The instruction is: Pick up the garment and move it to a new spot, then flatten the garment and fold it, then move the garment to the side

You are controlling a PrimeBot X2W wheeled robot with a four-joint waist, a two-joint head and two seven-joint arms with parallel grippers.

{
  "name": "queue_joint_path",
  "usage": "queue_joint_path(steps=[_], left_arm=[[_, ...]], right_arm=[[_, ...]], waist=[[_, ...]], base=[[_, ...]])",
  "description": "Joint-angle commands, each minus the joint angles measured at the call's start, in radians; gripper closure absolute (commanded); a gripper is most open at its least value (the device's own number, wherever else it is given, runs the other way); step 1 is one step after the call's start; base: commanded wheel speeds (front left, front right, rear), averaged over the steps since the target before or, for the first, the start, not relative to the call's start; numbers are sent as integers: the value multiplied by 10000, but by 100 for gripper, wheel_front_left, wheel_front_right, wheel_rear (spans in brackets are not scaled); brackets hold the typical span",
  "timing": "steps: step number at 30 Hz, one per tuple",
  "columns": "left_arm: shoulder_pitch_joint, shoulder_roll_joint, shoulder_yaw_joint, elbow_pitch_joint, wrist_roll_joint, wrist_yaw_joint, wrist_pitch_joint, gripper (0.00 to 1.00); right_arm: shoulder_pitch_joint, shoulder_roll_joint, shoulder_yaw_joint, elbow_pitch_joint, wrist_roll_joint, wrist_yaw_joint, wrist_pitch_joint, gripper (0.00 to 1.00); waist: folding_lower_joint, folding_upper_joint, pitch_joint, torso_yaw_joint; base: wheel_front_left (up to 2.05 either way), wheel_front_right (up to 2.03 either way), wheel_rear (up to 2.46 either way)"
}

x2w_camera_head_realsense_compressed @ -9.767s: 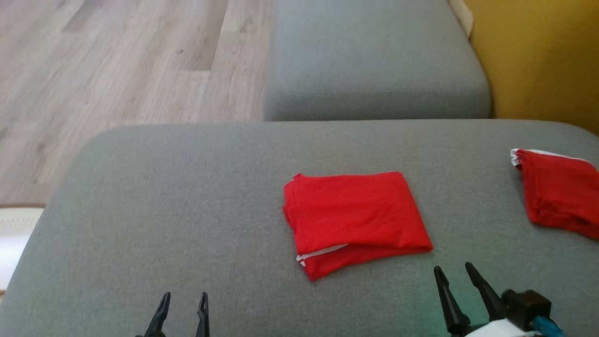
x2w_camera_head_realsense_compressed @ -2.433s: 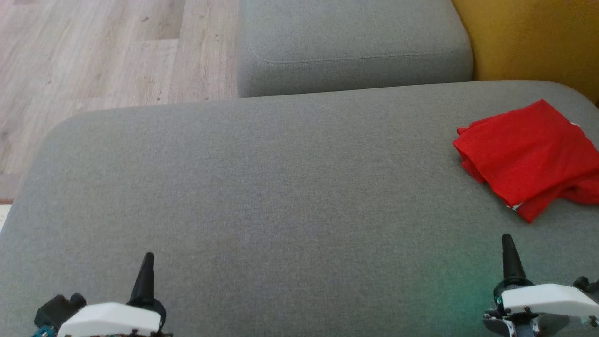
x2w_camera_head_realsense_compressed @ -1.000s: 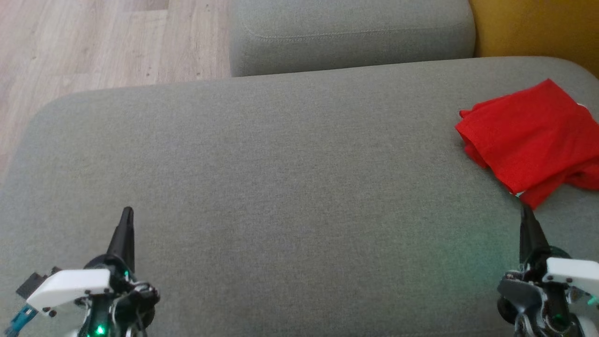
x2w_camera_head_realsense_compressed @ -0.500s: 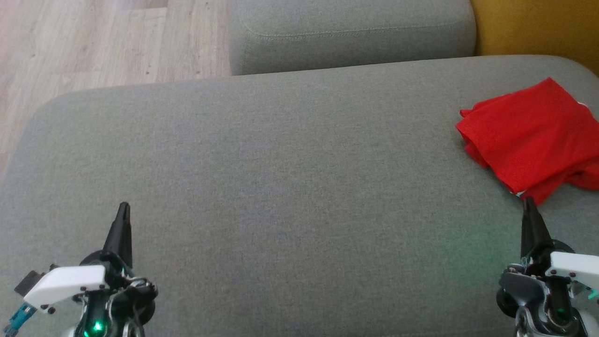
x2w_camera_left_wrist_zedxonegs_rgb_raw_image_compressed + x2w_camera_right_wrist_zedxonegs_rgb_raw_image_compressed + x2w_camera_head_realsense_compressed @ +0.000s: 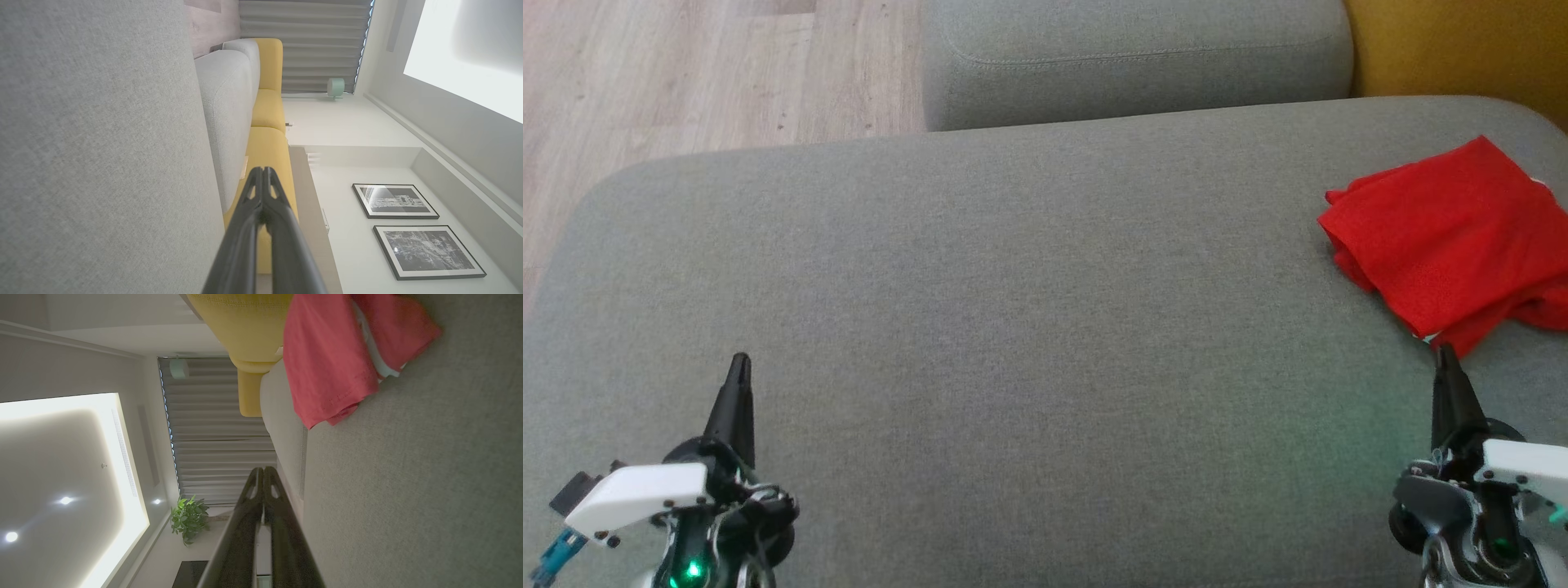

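Note:
The red garment [image 5: 1445, 237] lies folded at the right edge of the grey cushion [image 5: 1029, 310], partly cut off by the head view's border; the right wrist view shows the garment [image 5: 327, 363] ahead of the fingers with a white trim showing. My right gripper [image 5: 1445, 353] is shut and empty, its tip just short of the garment's near corner. My left gripper [image 5: 740, 363] is shut and empty at the lower left, far from the cloth. In the wrist views the left gripper [image 5: 261, 171] and the right gripper [image 5: 261, 470] each show both fingers pressed together.
A second grey cushion [image 5: 1135, 57] sits behind the first. Yellow upholstery [image 5: 1462, 49] rises at the back right. Wooden floor [image 5: 686, 73] lies beyond the cushion's left and far edges.
Over the last second nothing has visibly moved. Earlier, the garment lay mid-cushion beside a second red one; it now rests at the right edge, and both grippers have gone from open to shut.

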Motion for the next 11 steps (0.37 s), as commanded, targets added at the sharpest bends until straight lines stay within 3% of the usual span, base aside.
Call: queue_joint_path(steps=[1, 11], left_arm=[[-527, 92, 390, -268, 45, -73, 52, 100], [-529, 69, 422, -266, 72, -73, 78, 100]], right_arm=[[-473, -30, 201, -378, 69, -9, 72, 100], [-473, -30, 202, -378, 69, -9, 72, 100]], waist=[[0, 0, 0, 0], [0, 0, 0, 0]], base=[[0, 0, 0], [0, 0, 0]])
